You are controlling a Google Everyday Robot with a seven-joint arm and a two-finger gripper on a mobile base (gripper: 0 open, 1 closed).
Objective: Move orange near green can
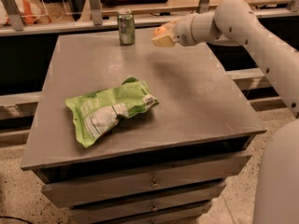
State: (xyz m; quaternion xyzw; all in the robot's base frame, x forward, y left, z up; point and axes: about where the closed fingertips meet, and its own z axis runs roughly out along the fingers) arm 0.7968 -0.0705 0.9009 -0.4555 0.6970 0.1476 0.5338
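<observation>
The green can [125, 27] stands upright at the far edge of the grey table [196, 101], left of centre. My gripper [162, 36] hangs above the far part of the table, a short way right of the can. It is shut on the orange [160, 30], of which only a small bright-orange patch shows between the pale fingers. The white arm reaches in from the right.
A large light-green snack bag [110, 110] lies flat on the table's near left part. Drawers sit below the tabletop. A rail with metal posts [95, 3] runs behind the table's far edge.
</observation>
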